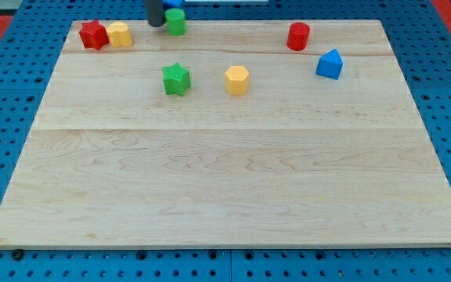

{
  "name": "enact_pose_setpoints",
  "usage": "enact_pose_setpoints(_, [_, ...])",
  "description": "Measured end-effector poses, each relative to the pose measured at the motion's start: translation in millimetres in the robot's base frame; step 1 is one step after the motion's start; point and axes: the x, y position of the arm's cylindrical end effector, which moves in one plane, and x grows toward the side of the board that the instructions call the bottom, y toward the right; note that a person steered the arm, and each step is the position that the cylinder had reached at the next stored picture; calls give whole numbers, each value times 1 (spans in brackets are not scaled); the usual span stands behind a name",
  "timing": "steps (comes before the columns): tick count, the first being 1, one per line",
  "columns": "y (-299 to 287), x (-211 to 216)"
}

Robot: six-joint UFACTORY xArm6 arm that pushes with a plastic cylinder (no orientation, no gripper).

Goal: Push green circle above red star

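The green circle block [177, 22] stands near the view's top edge of the wooden board, left of centre. The red star [93, 34] sits at the top left corner, touching a yellow block [119, 34] on its right. My tip [156, 23] is just left of the green circle, close to it or touching it. The green circle is to the right of the red star, about level with it.
A green star [176, 79] and a yellow hexagon [237, 80] lie below the green circle. A red cylinder [298, 36] and a blue block [330, 64] sit at the top right. A blue block [173, 3] shows partly behind the rod.
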Motion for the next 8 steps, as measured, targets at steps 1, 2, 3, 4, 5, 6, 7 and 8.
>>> enact_pose_setpoints(1, [44,1])
enact_pose_setpoints(2, [33,13])
enact_pose_setpoints(3, [12,-1])
enact_pose_setpoints(4, [25,27])
enact_pose_setpoints(5, [52,88])
enact_pose_setpoints(6, [117,61])
enact_pose_setpoints(7, [141,3])
enact_pose_setpoints(8, [141,-1])
